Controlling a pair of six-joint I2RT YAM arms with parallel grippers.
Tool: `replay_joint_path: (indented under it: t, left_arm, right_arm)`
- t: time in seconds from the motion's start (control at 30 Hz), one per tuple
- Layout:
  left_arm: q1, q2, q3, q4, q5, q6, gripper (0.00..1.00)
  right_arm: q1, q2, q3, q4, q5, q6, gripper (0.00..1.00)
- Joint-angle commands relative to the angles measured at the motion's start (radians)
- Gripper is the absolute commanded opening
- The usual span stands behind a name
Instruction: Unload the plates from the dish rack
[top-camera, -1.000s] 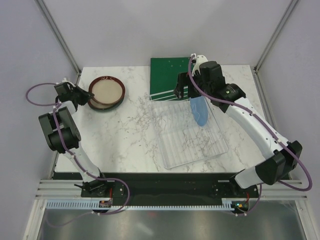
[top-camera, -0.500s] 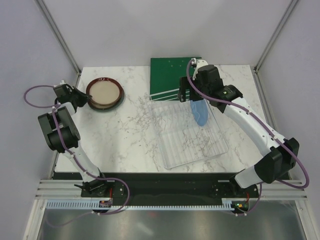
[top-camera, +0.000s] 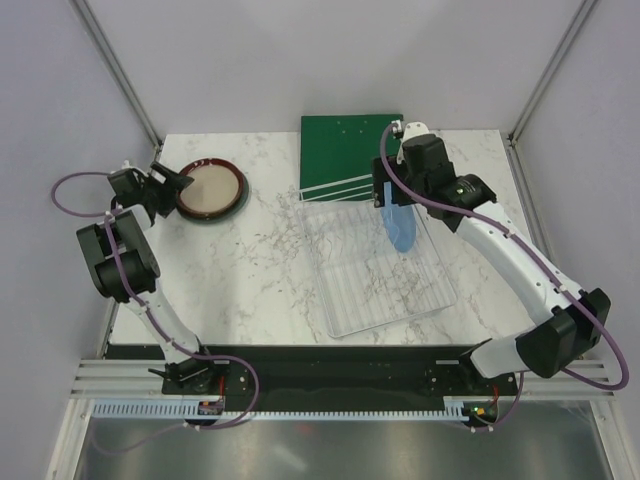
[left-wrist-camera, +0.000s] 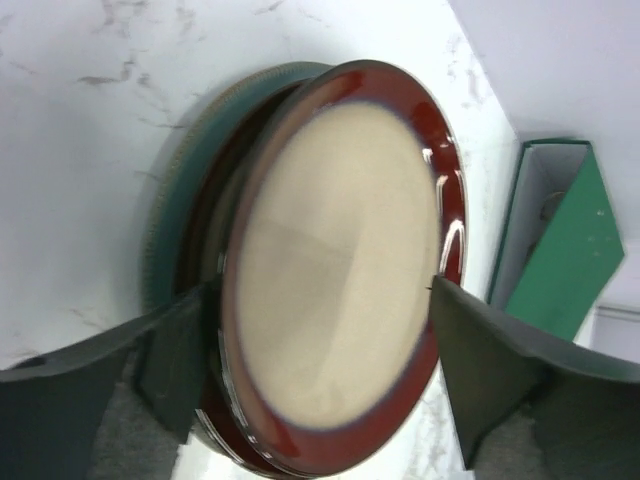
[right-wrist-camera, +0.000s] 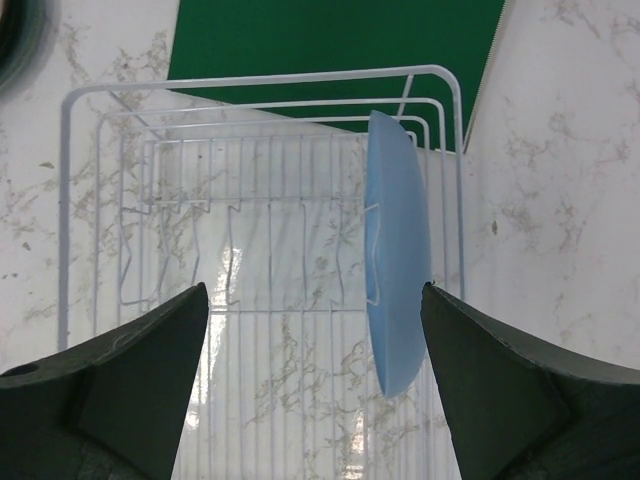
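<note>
The right gripper (right-wrist-camera: 312, 292) hangs with its two dark fingers spread wide over the dish rack (right-wrist-camera: 65, 200). Between the fingers and nearer the right one, a light blue plate (right-wrist-camera: 398, 290) stands on edge in the rack's wire slots, close to the rack's right side. From above, the right gripper (top-camera: 385, 190) sits over the far end of that plate (top-camera: 401, 228). The white wire rack (top-camera: 375, 275) lies on the marble table (top-camera: 260, 270). A green box stands just behind the rack. The rack's white wires run along the box's near edge, and the pale specks on it may be print, but they are too small to read.

The left gripper (left-wrist-camera: 320, 290) is also spread apart, and its fingers flank the near rim of a stack of three plates. On top is a red-brown plate with a cream centre (left-wrist-camera: 340, 260). A second red-brown rim (left-wrist-camera: 230, 445) shows beneath it, and a grey-green plate (left-wrist-camera: 165, 220) is at the bottom. From above, the left gripper (top-camera: 172, 186) is at the left side of this stack (top-camera: 212, 188), at the table's far left.

Compared with a second ago, the right gripper has shifted rightward, from beside the blue plate to above it. The blue plate has not moved. The left fingers now show more spread, and the stack sits in nearly the same spot.
</note>
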Motion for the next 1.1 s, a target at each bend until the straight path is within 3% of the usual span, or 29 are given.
replay_joint_path:
  t: [0.0, 0.13, 0.3, 0.47, 0.57, 0.67, 0.7, 0.77, 0.8, 1.07]
  left_arm:
    - [0.017, -0.041, -0.022, -0.109, -0.11, 0.021, 0.98]
    - [0.016, -0.106, -0.072, -0.152, -0.165, 0.013, 0.98]
    - [0.013, -0.296, -0.181, -0.152, -0.173, 0.027, 0.98]
    - [0.0, -0.497, -0.281, -0.143, -0.116, 0.029, 0.99]
    - [-0.004, -0.523, -0.295, -0.147, -0.022, 0.018, 0.99]
    - [-0.027, -0.592, -0.326, -0.159, 0.048, 0.0, 0.98]
    - [-0.036, -0.648, -0.358, -0.161, 0.051, 0.001, 0.98]
    - [-0.053, -0.704, -0.39, -0.164, 0.062, 0.01, 0.98]
    - [-0.055, -0.73, -0.419, -0.167, 0.066, 0.012, 0.98]
    - [-0.072, -0.908, -0.475, -0.215, 0.096, 0.012, 0.99]
  right_arm:
    - [-0.002, -0.044, -0.042, -0.046, 0.141, -0.051, 0.93]
    - [-0.001, -0.046, -0.071, -0.053, 0.207, -0.06, 0.92]
    - [0.002, -0.021, -0.102, -0.05, 0.241, -0.086, 0.9]
    - [0.004, 0.043, -0.134, 0.0, 0.272, -0.085, 0.86]
    - [0.009, 0.078, -0.137, 0.045, 0.287, -0.083, 0.82]
    - [0.009, 0.127, -0.111, 0.05, 0.31, -0.08, 0.7]
    - [0.01, 0.138, -0.103, 0.047, 0.319, -0.077, 0.47]
    - [0.018, 0.146, -0.09, 0.047, 0.354, -0.08, 0.24]
    - [0.022, 0.141, -0.088, 0.05, 0.377, -0.08, 0.0]
    - [0.14, 0.107, -0.042, 0.039, 0.699, -0.114, 0.0]
